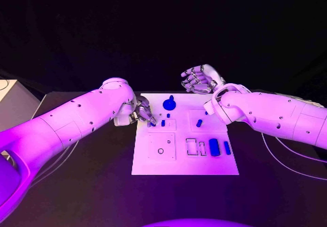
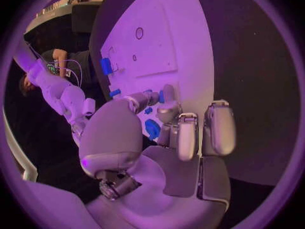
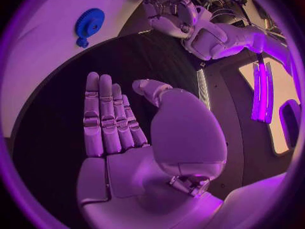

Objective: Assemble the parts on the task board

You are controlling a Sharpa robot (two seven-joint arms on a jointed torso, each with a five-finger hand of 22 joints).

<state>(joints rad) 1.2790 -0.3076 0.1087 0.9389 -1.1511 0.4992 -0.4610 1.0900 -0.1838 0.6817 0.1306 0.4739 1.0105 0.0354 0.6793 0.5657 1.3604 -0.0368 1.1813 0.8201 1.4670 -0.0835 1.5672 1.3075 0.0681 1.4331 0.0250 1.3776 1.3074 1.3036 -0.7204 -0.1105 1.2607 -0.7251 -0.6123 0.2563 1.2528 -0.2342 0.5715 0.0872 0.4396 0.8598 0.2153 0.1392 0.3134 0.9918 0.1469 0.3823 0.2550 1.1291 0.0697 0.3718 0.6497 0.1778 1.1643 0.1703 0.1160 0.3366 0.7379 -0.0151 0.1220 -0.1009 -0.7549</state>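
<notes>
Black table (image 1: 81, 189) carried the white task board (image 1: 184, 165) in the head view. The left hand (image 1: 140, 112) hovered at the board's left edge, beside small blue parts (image 1: 163, 122); the right hand (image 1: 200, 79) was raised beyond the far edge.

In the left wrist view the left hand (image 2: 181, 132) had fingers bent above the parts (image 2: 152, 128); whether it grasped one, I cannot tell.

In the right wrist view the right hand (image 3: 121, 124) was flat and released, the blue gear (image 3: 89, 23) well apart.

The head camera is looking down on the task board (image 1: 184, 163); both wrist cameras are peering from close behind their hands, sharing that board.
</notes>
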